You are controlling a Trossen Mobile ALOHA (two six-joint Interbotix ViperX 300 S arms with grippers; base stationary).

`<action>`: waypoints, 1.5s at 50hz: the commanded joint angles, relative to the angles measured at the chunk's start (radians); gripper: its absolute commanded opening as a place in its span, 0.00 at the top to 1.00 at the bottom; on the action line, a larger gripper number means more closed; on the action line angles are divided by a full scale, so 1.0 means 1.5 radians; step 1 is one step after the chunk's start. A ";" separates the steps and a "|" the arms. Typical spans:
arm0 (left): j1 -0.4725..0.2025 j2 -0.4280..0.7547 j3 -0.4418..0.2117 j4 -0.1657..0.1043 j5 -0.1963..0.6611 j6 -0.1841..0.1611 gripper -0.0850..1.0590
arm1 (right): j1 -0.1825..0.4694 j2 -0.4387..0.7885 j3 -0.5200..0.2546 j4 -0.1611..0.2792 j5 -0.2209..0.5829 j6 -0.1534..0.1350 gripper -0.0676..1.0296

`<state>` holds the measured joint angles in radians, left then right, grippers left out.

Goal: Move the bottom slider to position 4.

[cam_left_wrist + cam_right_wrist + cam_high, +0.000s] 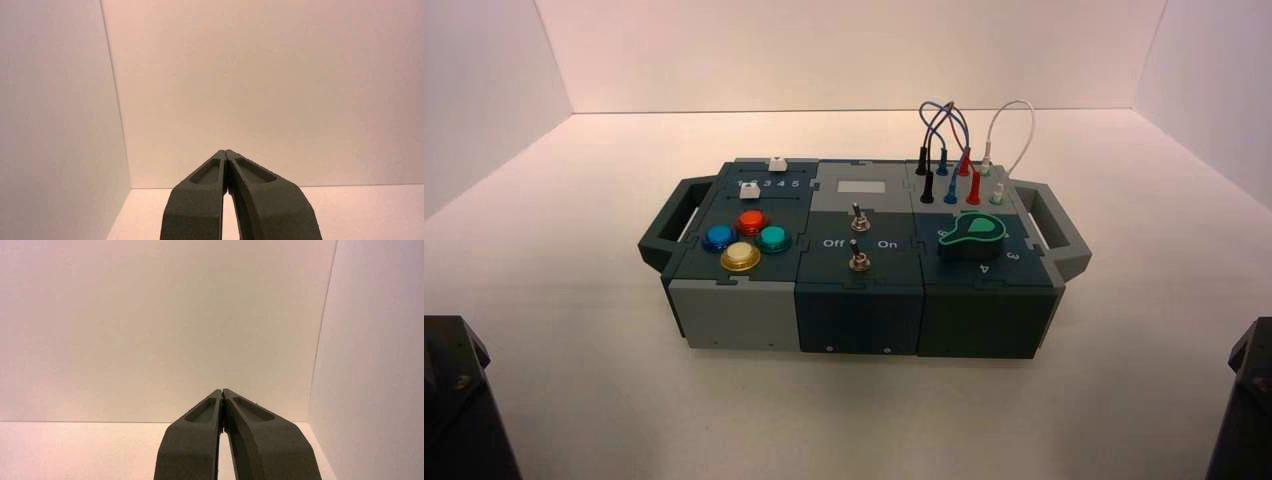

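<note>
Both arms parked at the lower frame corners, jaws clenched on nothing.

The bottom slider (749, 187), a small square white knob, sits in the box's (864, 320) upper-left corner near the 2 on its numbered track. The matte, wedge-shaped left gripper (226, 153) and right gripper (222, 391) taper to touching tips above the pale desk (574, 400).

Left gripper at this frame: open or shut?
Shut. In the left wrist view the left gripper has its fingers meeting at the tips, with nothing between them, facing only the bare wall.
</note>
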<state>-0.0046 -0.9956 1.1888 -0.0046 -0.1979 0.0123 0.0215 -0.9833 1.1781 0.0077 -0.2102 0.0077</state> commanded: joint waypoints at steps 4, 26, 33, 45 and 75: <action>-0.028 0.016 -0.030 -0.010 0.024 -0.003 0.95 | 0.006 0.005 -0.018 0.014 0.017 0.007 0.96; -0.152 0.095 -0.095 -0.021 0.212 -0.015 0.95 | 0.116 0.122 -0.073 0.022 0.181 0.007 0.96; -0.200 0.164 -0.148 -0.022 0.327 -0.015 0.95 | 0.169 0.182 -0.096 0.042 0.264 0.007 0.96; -0.277 0.239 -0.182 -0.026 0.456 -0.017 0.95 | 0.276 0.201 -0.096 0.075 0.332 0.006 0.96; -0.306 0.441 -0.182 -0.084 0.597 -0.067 0.95 | 0.370 0.314 -0.140 0.095 0.386 -0.002 0.96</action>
<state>-0.4633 -0.3482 0.9342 -0.1243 0.7194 -0.0844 0.5737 -0.5200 0.9971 0.1473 0.3850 0.0077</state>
